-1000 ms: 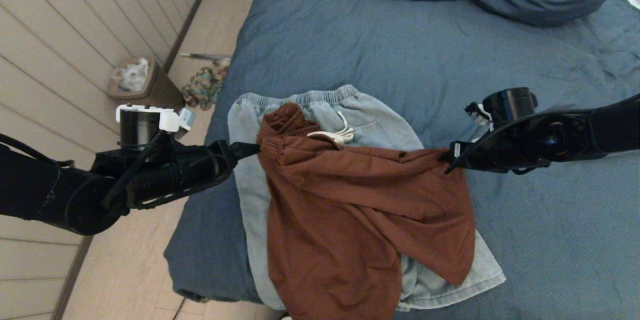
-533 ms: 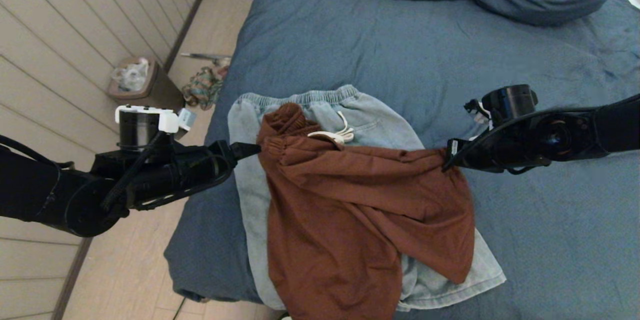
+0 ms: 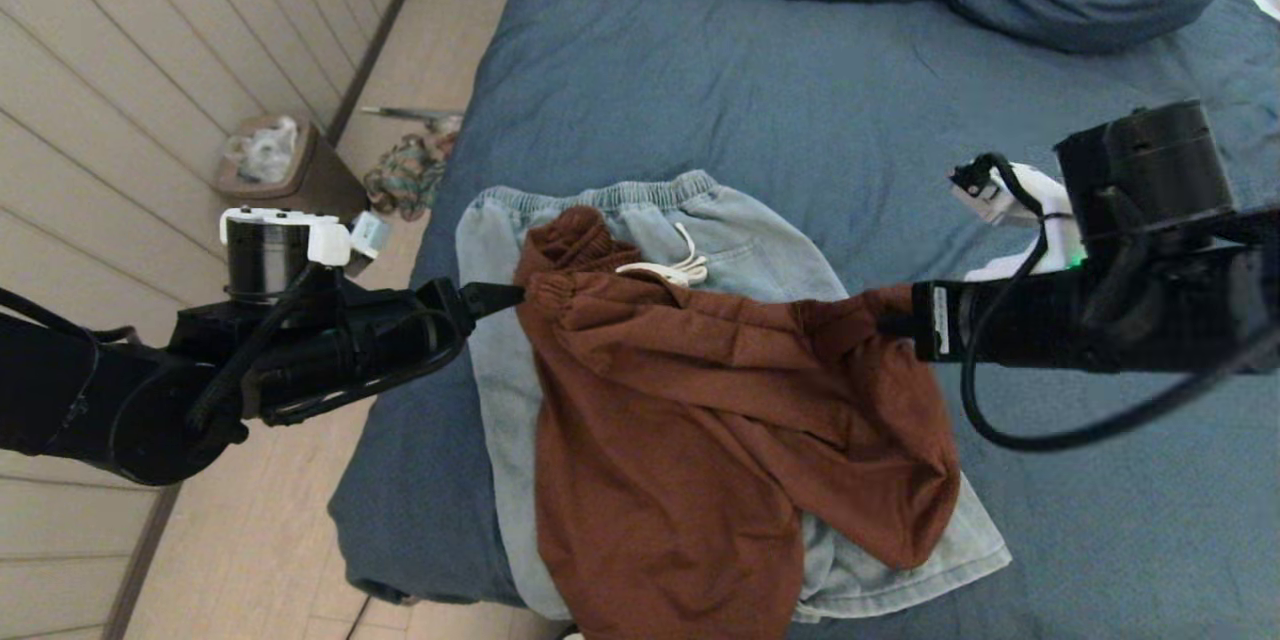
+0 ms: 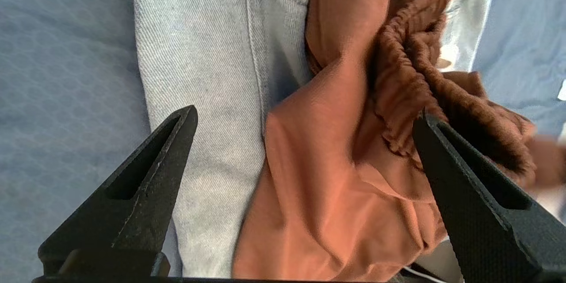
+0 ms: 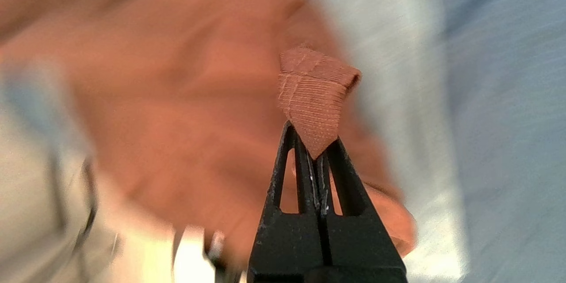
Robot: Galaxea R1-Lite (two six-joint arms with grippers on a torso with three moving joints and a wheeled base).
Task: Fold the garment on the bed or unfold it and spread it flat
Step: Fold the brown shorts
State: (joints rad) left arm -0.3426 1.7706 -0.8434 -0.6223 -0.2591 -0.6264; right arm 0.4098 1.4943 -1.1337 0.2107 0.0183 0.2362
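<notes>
On the bed (image 3: pixel 700 80): I see rust-brown shorts (image 3: pixel 720 420) over light denim shorts (image 3: pixel 760 250).
Right gripper (image 5: pixel 316 152): pinching a corner of the brown shorts.
Left gripper (image 4: pixel 305 150): spread wide, holding nothing.

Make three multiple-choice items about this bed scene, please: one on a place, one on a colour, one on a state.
1. Where does the rust-brown cloth garment lie?
A. on the light-blue denim shorts
B. on the floor
C. on the pillow

2. What colour is the drawstring of the shorts?
A. black
B. white
C. red

3. How is the right gripper?
A. open, empty
B. shut on the brown garment
C. out of view

Answers: 1 A, the shorts show all around it on the slate-blue bed; 2 B, its pale loops show by the waistband; 3 B, a brown corner is pinched between its fingers, while the left gripper is open.
</notes>
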